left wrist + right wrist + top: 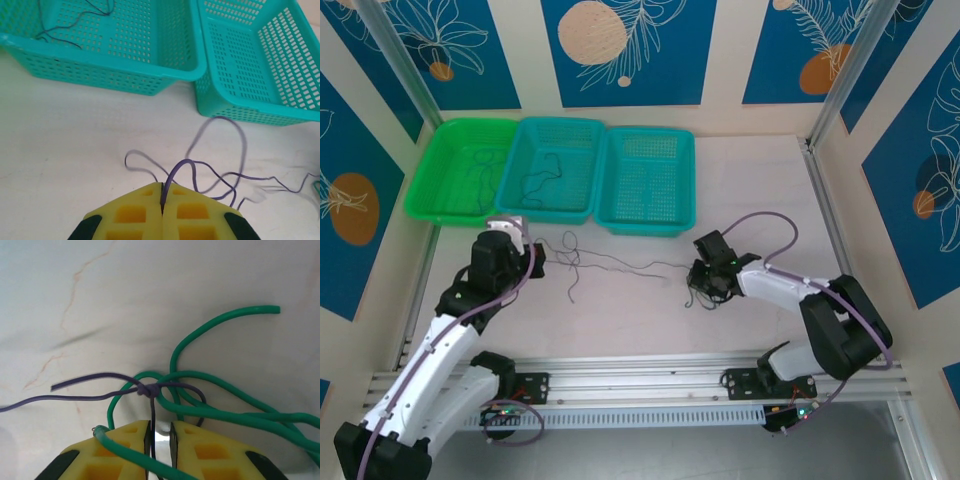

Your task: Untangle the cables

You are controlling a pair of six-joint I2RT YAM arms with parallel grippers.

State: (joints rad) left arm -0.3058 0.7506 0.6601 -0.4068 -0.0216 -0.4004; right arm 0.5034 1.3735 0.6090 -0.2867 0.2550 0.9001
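A thin purple cable stretches across the table between my two grippers. My left gripper is shut on its left end; in the left wrist view the yellow fingers of the left gripper pinch the purple cable, which loops ahead on the table. At the right end, my right gripper stands over a small clump. In the right wrist view the purple cable is knotted around a green cable. The right gripper has its jaws slightly apart, and a purple strand runs loosely down the gap.
Three baskets stand in a row at the back: a green one and a teal one, each holding a loose wire, and another teal one. Metal posts and patterned walls close in both sides. The teal baskets lie just ahead of the left gripper.
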